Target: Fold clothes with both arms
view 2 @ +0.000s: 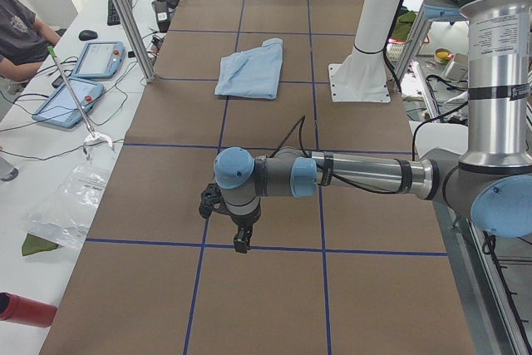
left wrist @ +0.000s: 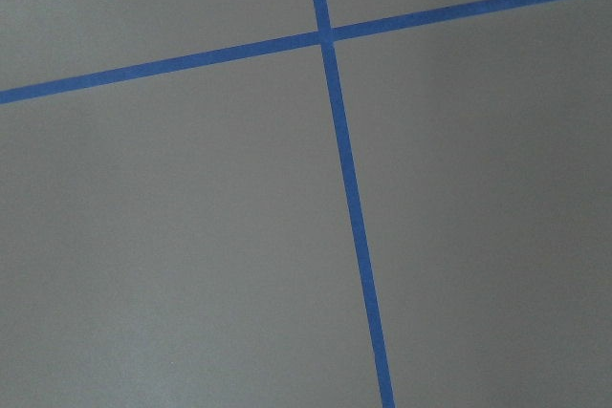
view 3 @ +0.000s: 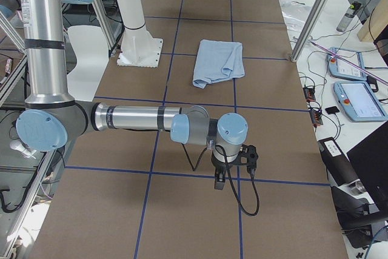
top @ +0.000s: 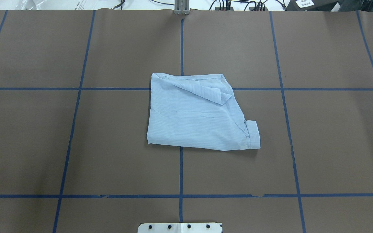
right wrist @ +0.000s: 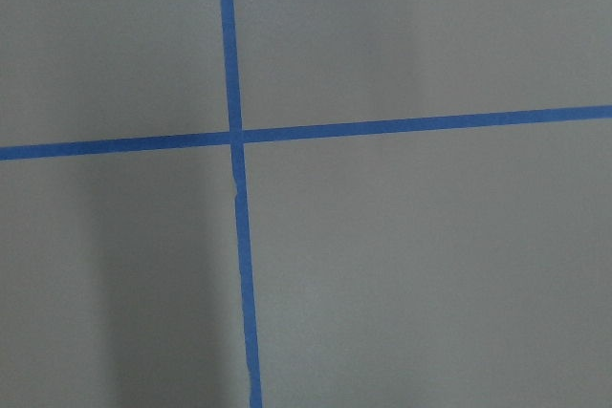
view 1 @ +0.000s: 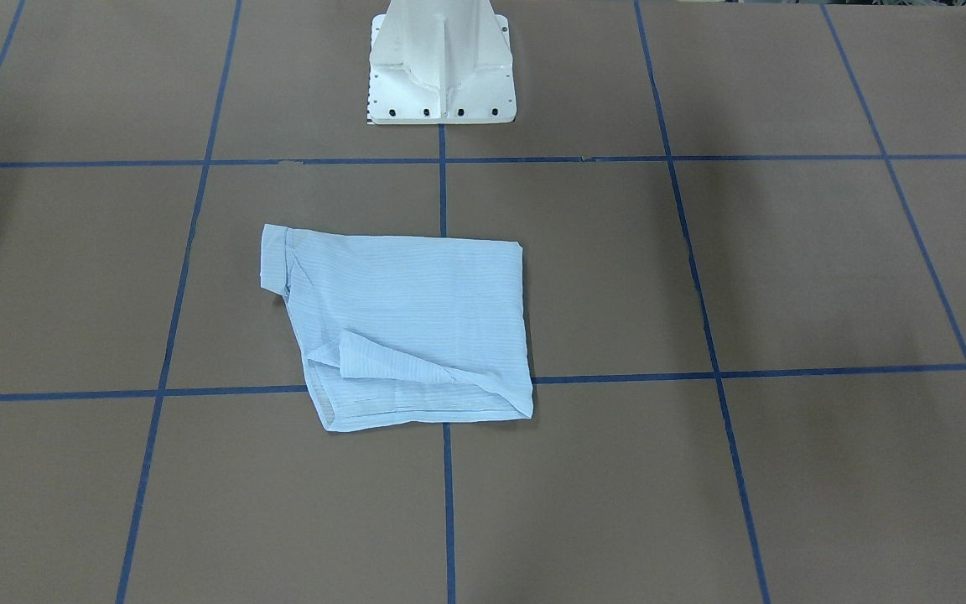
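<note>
Presumably light and limp, the folded shirt [top: 193, 119] lies centred on the desk [top: 329, 145], best pinched at its corners; whether my left end effector [view 2: 241, 241] or right end effector [view 3: 219, 180] is open, I cannot tell.

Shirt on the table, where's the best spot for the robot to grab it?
Grab the cuff, coming in from the robot's right side. The shirt lies folded on the table, but that cuff pokes out past the corner nearest the robot, so it is probably the easiest bit to pinch.
</note>
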{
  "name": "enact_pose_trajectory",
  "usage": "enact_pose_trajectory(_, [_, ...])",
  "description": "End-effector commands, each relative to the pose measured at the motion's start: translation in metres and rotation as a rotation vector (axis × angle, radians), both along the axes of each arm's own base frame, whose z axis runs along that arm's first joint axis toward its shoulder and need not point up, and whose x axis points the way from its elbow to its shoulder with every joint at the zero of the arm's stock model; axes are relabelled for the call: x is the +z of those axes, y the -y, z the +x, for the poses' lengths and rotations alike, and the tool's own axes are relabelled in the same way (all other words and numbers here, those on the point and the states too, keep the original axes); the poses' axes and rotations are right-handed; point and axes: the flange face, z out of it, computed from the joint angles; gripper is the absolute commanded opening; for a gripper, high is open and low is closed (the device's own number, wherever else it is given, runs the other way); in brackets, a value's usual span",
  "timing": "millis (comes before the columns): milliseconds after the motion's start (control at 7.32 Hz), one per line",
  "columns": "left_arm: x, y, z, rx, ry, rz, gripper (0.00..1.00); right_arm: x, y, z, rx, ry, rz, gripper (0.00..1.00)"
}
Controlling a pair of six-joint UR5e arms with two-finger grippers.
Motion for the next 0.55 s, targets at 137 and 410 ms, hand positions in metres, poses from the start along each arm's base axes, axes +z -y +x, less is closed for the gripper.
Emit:
enact_pose_trajectory(137, [0.0002,-0.0024,0.0022,-0.006,-0.035,-0.01,1.0,-0.001,0.0007,0.0001,0.0,-0.001,0.003,1.0])
enact_pose_trajectory(410, [-0.0049,-0.0012,0.0033,-0.068,-0.056,-0.061,1.0,-0.0025,0.0009,0.0001,0.0,-0.001,0.006,1.0])
